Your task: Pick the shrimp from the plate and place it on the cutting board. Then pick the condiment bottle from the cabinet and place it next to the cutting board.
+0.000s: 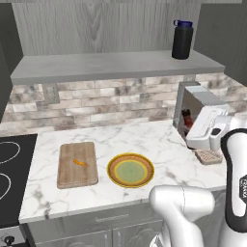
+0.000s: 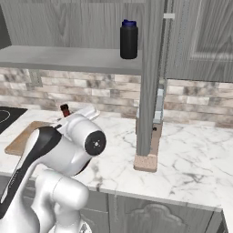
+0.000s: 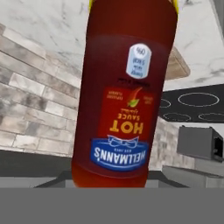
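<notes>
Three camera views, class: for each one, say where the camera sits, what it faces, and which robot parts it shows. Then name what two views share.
Left base view: behind the arm, left side, looking down at the cutting board bearing the shrimp, and the plate; arm at lower right.
Right base view: behind the arm, right side, facing the cabinet; arm at lower left.
Hand view: on the hand, rolled over, close on the condiment bottle.
Shared: both base views show the black bottle and marble worktop.
</notes>
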{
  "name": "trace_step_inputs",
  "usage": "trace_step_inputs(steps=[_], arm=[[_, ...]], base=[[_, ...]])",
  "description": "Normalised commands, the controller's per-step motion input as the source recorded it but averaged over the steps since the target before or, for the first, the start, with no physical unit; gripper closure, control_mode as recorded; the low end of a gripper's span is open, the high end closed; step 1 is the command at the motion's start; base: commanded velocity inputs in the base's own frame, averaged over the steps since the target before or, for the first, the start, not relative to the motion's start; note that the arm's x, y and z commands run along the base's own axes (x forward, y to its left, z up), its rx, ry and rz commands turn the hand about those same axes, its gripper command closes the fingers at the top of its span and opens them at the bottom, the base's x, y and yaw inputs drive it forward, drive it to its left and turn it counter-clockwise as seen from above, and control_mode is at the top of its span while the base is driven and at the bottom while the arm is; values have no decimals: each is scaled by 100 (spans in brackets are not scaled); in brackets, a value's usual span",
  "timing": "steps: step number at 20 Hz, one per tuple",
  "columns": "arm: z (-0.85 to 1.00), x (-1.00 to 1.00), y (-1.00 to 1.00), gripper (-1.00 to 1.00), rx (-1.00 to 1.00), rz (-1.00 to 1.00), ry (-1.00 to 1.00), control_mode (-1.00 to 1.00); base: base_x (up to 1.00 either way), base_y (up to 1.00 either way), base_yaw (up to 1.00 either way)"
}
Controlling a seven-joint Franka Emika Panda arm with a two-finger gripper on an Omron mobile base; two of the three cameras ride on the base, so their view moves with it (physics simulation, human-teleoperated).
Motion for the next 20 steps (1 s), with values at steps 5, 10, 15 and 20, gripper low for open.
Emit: trace_step_inputs(steps=[5, 10, 15, 20], arm=[[-58, -1, 0, 100, 6, 8, -5, -100], [-56, -3, 2, 100, 8, 8, -7, -100], [-47, -5, 5, 100, 10, 8, -8, -100], [-41, -4, 8, 100, 10, 7, -5, -100]], base=[[0, 0, 0], [0, 0, 0], [0, 0, 0], [0, 0, 0]])
